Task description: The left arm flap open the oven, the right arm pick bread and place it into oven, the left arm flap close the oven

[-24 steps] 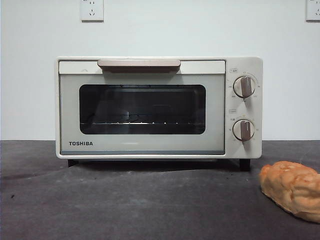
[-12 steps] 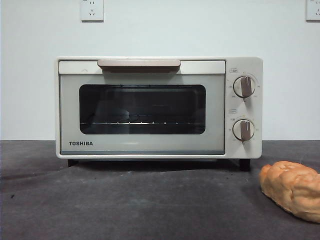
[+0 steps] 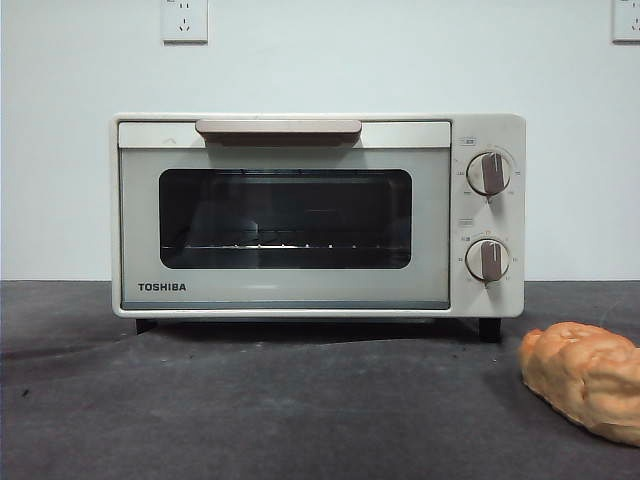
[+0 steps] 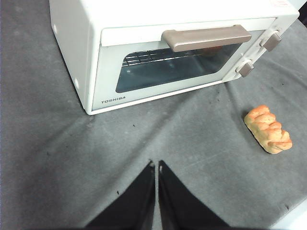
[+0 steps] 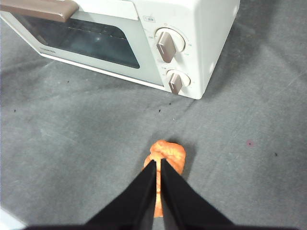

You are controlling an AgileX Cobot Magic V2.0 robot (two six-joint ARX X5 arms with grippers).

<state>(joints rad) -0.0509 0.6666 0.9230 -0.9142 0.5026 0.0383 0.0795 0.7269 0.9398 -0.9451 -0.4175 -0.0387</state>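
Note:
The cream-white TOSHIBA oven (image 3: 318, 215) stands at the middle of the table, its dark glass door closed and the beige bar handle (image 3: 278, 128) along the top. A golden-orange bread (image 3: 585, 378) lies on the grey cloth in front of the oven's right end. My left gripper (image 4: 156, 166) hangs shut above the cloth, well in front of the oven (image 4: 163, 43) and apart from the bread (image 4: 268, 129). High over the bread (image 5: 167, 154) my right gripper (image 5: 158, 163) is shut and holds nothing. Neither gripper shows in the front view.
Two grey-brown knobs (image 3: 488, 173) sit on the oven's right panel. A wire rack (image 3: 285, 245) shows through the window. Wall sockets (image 3: 184, 20) are on the white wall behind. Wrinkled dark grey cloth (image 3: 300, 410) covers the table.

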